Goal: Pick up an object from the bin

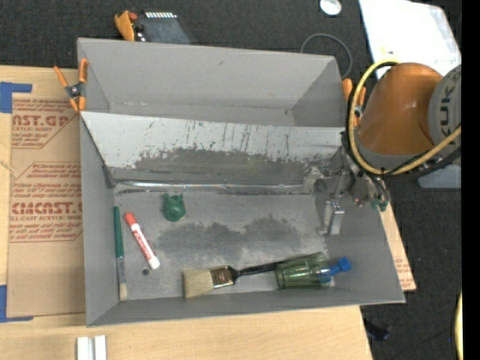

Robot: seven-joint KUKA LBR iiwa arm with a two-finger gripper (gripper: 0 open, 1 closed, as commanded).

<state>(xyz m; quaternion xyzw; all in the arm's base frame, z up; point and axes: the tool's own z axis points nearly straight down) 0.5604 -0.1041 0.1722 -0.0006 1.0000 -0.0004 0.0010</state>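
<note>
My gripper point(332, 220) hangs over the right side of the bin, close to the right wall and above bare floor. Nothing shows in it. Nearest to it, a green bottle point(301, 271) with a blue cap lies on its side at the front right, below the gripper. A paintbrush point(214, 278) with a black handle and pale bristles lies beside it along the front wall, its handle touching the bottle.
A red and white marker point(142, 241) lies at the front left. A thin green pen point(118, 247) rests along the left wall. A small green piece point(173, 208) sits left of centre. The orange-covered arm comes in over the right rim.
</note>
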